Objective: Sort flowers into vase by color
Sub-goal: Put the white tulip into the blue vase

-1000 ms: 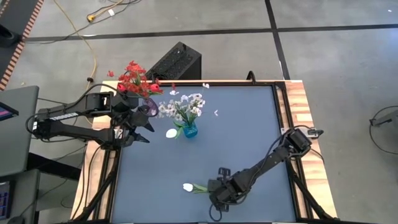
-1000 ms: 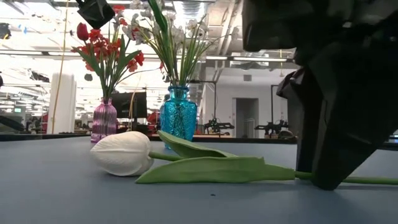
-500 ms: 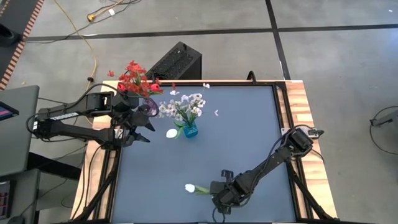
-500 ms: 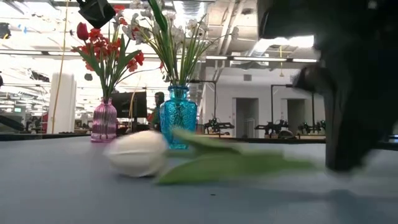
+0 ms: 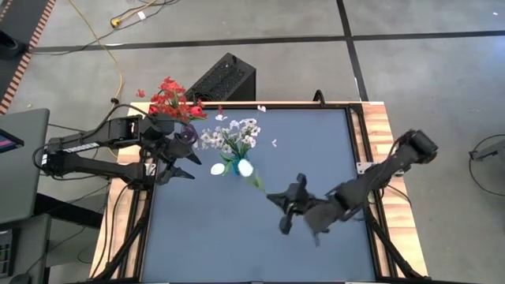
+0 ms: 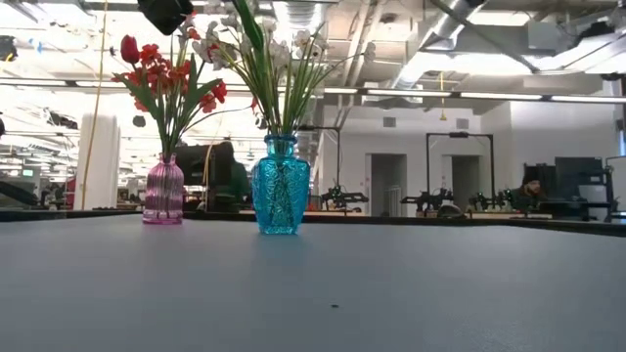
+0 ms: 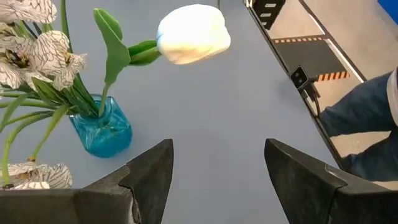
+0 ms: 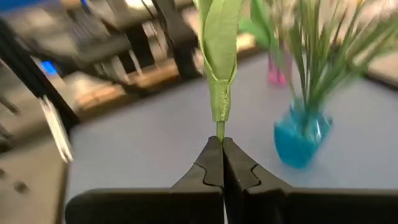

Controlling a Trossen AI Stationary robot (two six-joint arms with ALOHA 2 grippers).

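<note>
Now over the desk (image 5: 237, 237), my right claw (image 8: 221, 144) is clamped tight on the white tulip's (image 7: 193, 33) stem end, bud up beside the blue vase (image 5: 241, 166). Left claw (image 7: 217, 171) gapes nearby, empty.

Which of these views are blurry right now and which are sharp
High view: the right gripper and its arm are motion-smeared, the white tulip a pale blur. Right wrist view: fingers and stem fairly sharp, the blue vase and everything behind soft. Left wrist view: crisp on the tulip and left gripper. Low view: sharp, with bright ceiling lights.
</note>
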